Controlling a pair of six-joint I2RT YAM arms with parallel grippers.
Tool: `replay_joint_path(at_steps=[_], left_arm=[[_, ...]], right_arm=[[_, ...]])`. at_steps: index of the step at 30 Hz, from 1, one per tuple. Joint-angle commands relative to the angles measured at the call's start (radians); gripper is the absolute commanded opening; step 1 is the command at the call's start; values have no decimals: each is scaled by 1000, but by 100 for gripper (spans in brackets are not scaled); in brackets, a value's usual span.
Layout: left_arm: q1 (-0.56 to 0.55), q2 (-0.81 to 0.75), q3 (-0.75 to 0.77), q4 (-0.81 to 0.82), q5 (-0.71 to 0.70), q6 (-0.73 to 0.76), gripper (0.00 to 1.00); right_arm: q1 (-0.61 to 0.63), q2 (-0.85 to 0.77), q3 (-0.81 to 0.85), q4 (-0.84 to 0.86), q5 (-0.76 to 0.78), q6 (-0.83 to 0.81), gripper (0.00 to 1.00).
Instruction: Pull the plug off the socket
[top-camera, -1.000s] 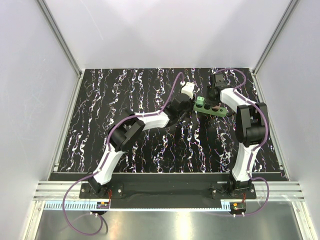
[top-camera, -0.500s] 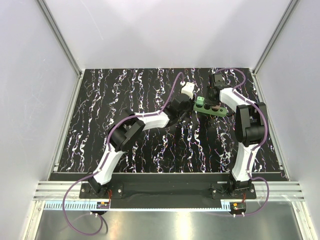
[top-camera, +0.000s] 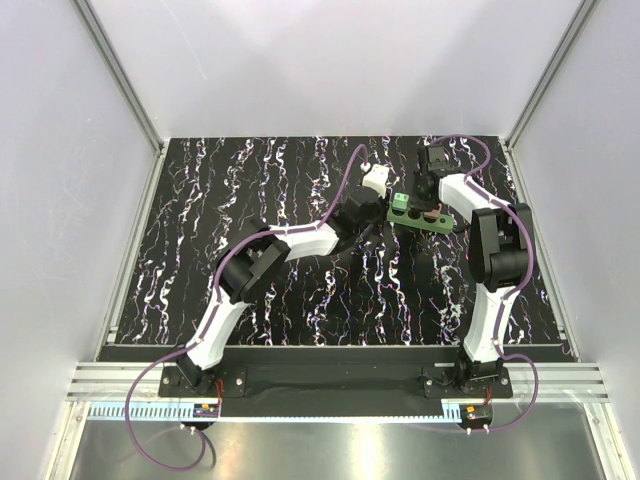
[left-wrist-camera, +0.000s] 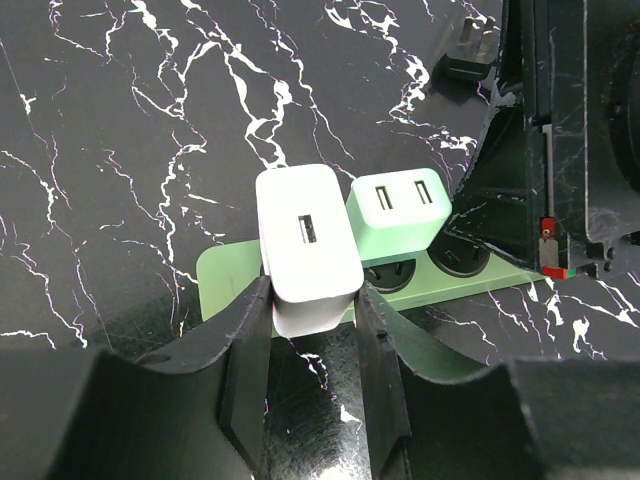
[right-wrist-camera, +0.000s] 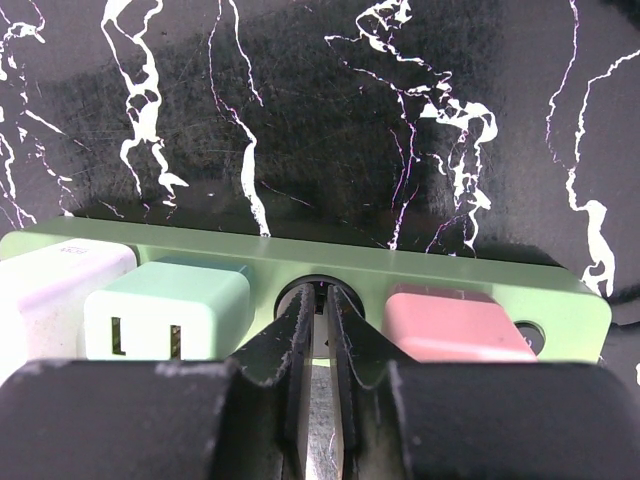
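Left fingers (left-wrist-camera: 310, 310): clamped on both sides of the white plug (left-wrist-camera: 305, 235).
Right fingers (right-wrist-camera: 318, 320): nearly together, empty, tips at a bare hole.
Socket (left-wrist-camera: 225, 280): green strip just beyond both fingertips, on the table (left-wrist-camera: 150, 150).

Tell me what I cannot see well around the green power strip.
Left wrist view: pins of the white plug, hidden by its body and the left hand; seated or loose, unclear.
Left wrist view: other end of the power strip, behind the right arm.
Right wrist view: the white plug, cut by the left edge.
Top view: socket holes, too small.
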Motion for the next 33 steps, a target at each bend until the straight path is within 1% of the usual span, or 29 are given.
replay_joint_path(at_steps=[1,5,7,11,13,15,17,21,26,27,30,33], left_arm=[[-5,-86,38,226,47,7,0],[-8,-85,40,269,55,18,0],[-11,-93,38,289,61,24,0],[-25,-112,1,367,64,49,0],[-36,-126,-17,409,52,69,0],[-42,-143,-13,416,39,73,0],[-51,-158,-14,421,-13,69,0],[-57,-162,24,429,-126,34,0],[-56,-169,14,472,-211,-26,0],[-53,-174,4,481,-231,-58,0],[-38,-194,-40,515,-242,-134,0],[-16,-208,-71,533,-246,-152,0]], right_arm=[[17,70,-39,-70,5,2,17],[27,67,-66,-73,3,11,15],[58,70,-77,-73,31,19,15],[78,60,-92,-76,59,20,15],[80,58,-105,-78,63,22,15],[83,53,-108,-82,69,22,15],[90,53,-109,-84,72,19,15],[93,61,-100,-96,80,16,15],[100,67,-92,-104,85,11,14],[98,69,-91,-104,83,10,14],[100,70,-88,-107,80,4,13],[101,72,-85,-110,77,1,13]])
